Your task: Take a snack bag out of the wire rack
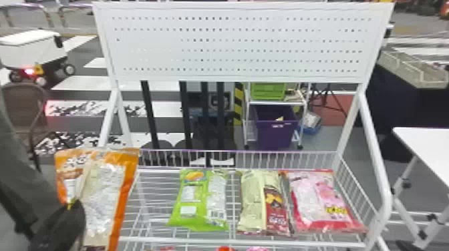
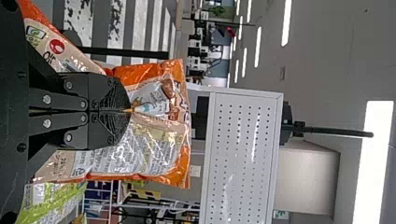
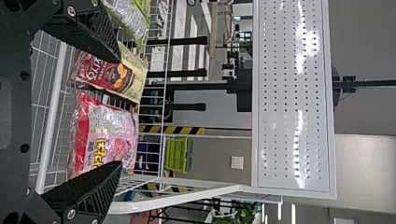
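Note:
At the left of the head view, my left gripper (image 1: 75, 213) is shut on an orange snack bag (image 1: 103, 197), held upright at the left end of the wire rack (image 1: 234, 241). In the left wrist view, my left gripper (image 2: 128, 111) pinches the orange bag (image 2: 159, 149) with its fingertips together. Lying in the rack are a green bag (image 1: 198, 200), a cream and red bag (image 1: 262, 203) and a pink bag (image 1: 322, 200). The right wrist view has my right gripper (image 3: 121, 112) open, with the pink bag (image 3: 105, 135) and the cream and red bag (image 3: 112, 74) beyond its fingers.
A white pegboard (image 1: 234, 43) rises behind the rack on white posts. The rack's right side rail (image 1: 377, 160) slopes beside the pink bag. Farther right stands a white table (image 1: 427, 150). More packages show under the rack's front edge.

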You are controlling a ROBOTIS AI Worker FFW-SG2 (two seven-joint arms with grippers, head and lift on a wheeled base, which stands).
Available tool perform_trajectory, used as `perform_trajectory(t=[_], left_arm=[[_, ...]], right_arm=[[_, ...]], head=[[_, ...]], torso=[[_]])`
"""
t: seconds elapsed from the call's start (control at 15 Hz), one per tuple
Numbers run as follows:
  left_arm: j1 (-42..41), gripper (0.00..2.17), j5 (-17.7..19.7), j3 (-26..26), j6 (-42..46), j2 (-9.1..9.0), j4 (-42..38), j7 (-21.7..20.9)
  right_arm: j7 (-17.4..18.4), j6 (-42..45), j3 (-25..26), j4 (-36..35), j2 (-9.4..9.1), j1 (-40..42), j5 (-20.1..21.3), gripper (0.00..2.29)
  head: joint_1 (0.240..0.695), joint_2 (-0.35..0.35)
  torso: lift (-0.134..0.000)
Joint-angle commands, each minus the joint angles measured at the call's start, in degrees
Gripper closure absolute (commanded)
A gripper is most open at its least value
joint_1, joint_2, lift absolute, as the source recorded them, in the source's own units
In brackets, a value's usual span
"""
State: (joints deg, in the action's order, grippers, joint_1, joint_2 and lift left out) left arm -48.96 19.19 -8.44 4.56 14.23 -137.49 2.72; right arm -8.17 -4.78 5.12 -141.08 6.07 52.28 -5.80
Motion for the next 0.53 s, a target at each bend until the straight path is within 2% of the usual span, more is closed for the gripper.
perform_trajectory(t=[0.0, 0.47], left_arm=[[0.0, 1.87, -0.03, 0.0, -0.13, -0.07, 0.03, 0.0], [0.0, 1.87, -0.12, 0.18, -0.13, -0.07, 0.03, 0.0]], right_arm=[[0.0, 0.07, -0.02, 0.36, 0.0, -0.25, 0.0, 0.12], [0.0, -0.1, 0.07, 0.8, 0.09, -0.6, -0.26, 0.13]], head=[[0.499, 0.0], [0.499, 0.0]], torso=[[0.0], [0.0]])
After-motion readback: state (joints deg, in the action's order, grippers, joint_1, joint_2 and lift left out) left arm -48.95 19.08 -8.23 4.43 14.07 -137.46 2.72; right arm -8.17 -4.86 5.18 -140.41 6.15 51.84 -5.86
